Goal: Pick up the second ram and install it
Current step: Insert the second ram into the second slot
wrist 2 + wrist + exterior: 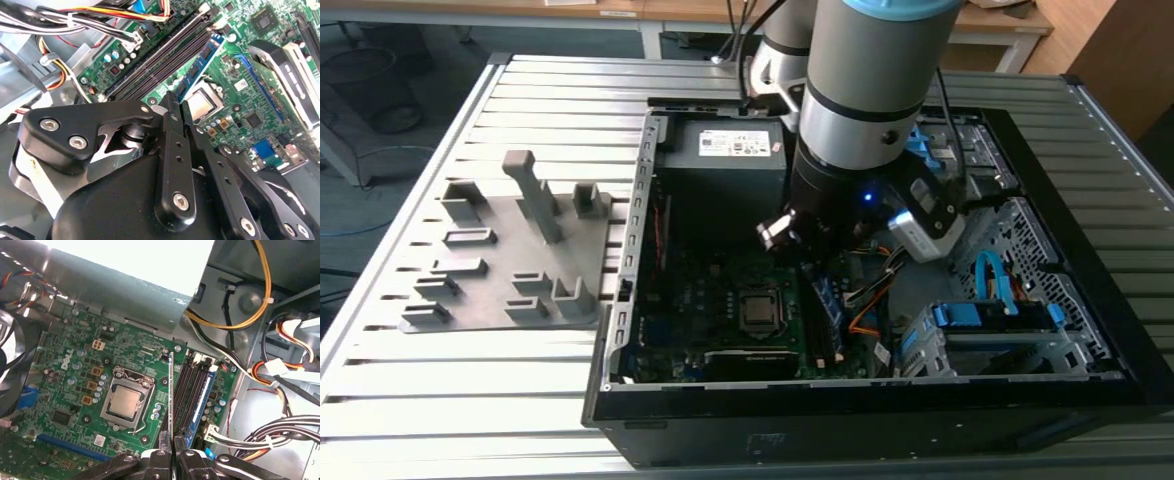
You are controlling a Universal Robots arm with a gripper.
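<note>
The tool (172, 454) is closed on the second ram (171, 390), which is clamped between the two fingertips and seen edge-on in the first wrist view. Tool and stick are lowered inside the open computer case (854, 425). The stick is held over the motherboard (75, 375), with the processor socket (125, 402) on one side and the black memory slots (187, 385) on the other. Whether it touches the board cannot be told. Another blue-labelled stick (204, 395) is seated in a slot just beyond the empty ones. A grey fixture (507, 250) lies on the tabletop (480, 400), outside the case and well apart from the tool.
</note>
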